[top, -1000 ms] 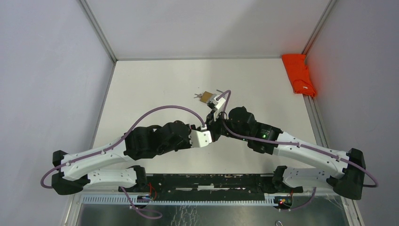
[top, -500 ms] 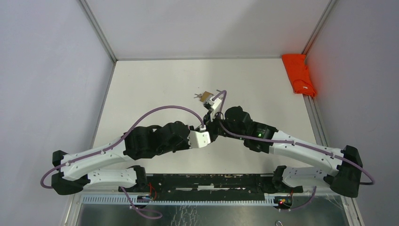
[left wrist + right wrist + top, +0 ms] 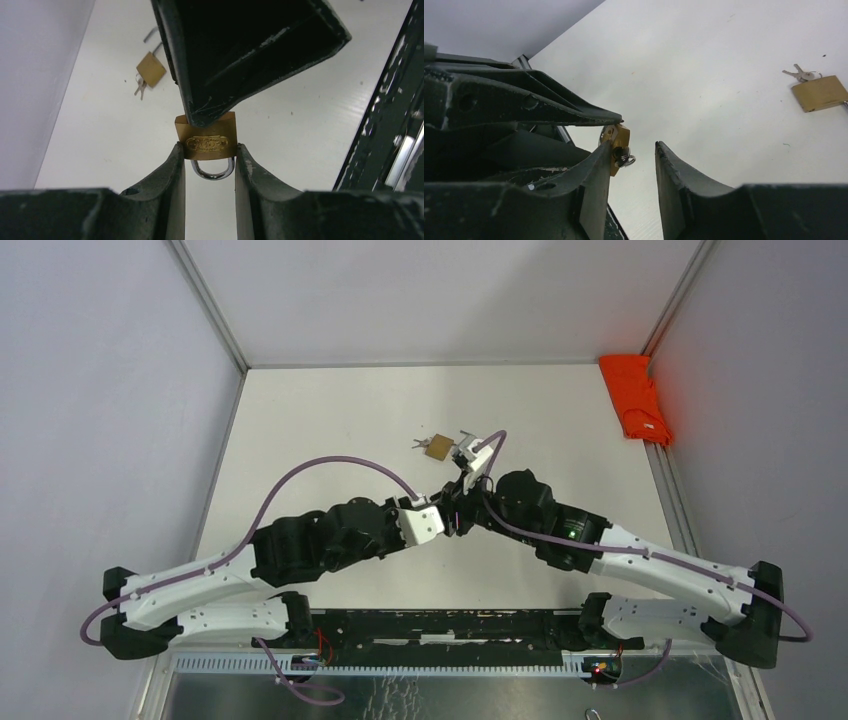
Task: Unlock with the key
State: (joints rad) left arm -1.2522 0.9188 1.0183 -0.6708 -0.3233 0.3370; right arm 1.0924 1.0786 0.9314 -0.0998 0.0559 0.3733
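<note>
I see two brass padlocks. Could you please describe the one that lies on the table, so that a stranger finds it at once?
Look at the middle of the white table, just beyond where the left arm and the right arm meet. A brass padlock lies there with small keys beside it. The other padlock is clamped in the left gripper; this one lies free.
</note>
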